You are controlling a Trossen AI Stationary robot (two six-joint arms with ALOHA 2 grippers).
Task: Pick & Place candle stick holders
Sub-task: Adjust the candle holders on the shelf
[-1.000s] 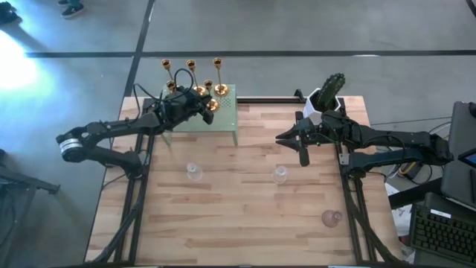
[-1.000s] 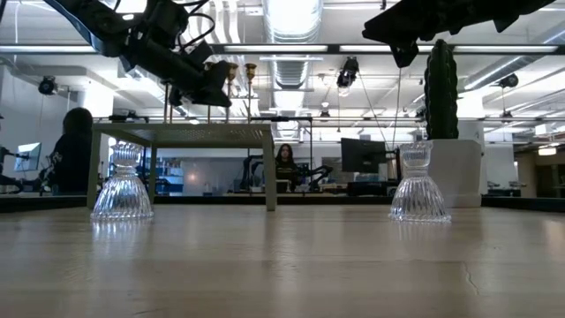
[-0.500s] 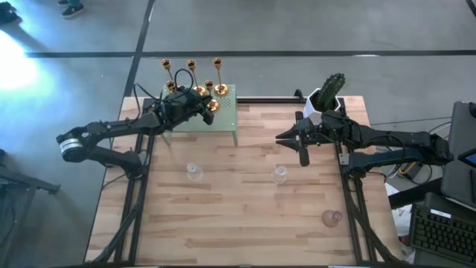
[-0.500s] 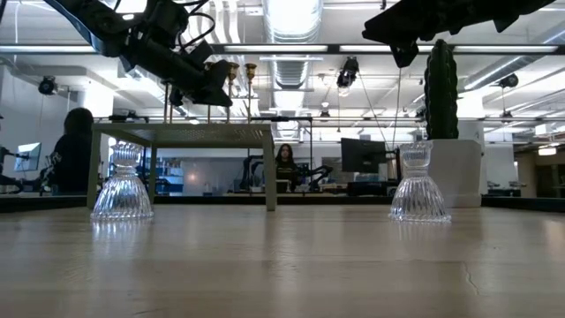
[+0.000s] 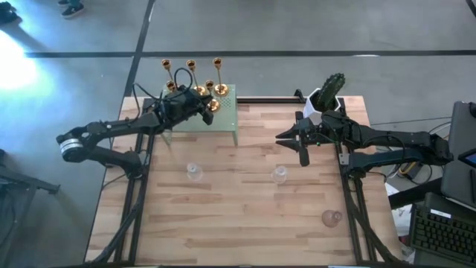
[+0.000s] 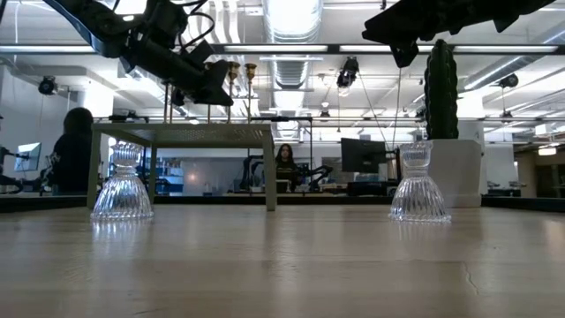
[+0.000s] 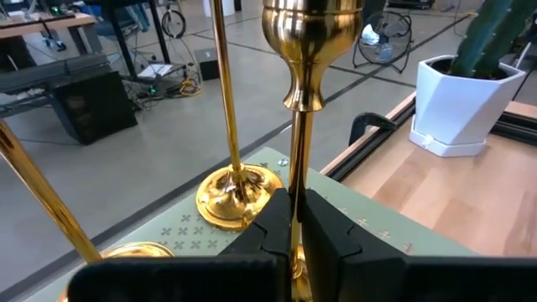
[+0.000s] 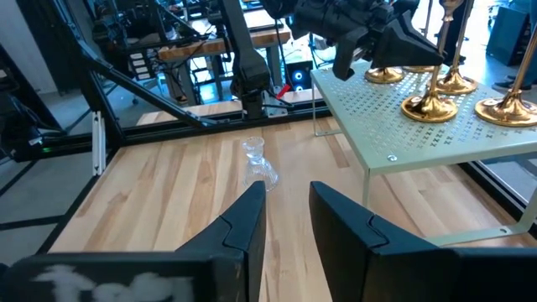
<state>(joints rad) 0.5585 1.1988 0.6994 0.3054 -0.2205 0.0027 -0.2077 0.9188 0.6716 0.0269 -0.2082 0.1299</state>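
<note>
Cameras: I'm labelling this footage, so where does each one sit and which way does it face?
High: overhead, straight down; both arms, green stand.
Low: tabletop height, level; arms overhead, two glass holders.
Left wrist: left pincer clamping a gold candlestick.
Right wrist: open right pincer, facing the stand.
Both wrist views share the stand.

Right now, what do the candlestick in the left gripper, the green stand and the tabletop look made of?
Candlestick: polished gold-toned metal, likely brass or plated; it mirrors the room. The left gripper is shut on its stem.
Green stand: pale green perforated sheet, probably painted metal, matte, with thin legs.
Tabletop: light wood planks, visible grain and seams.
The right gripper waits open.
</note>
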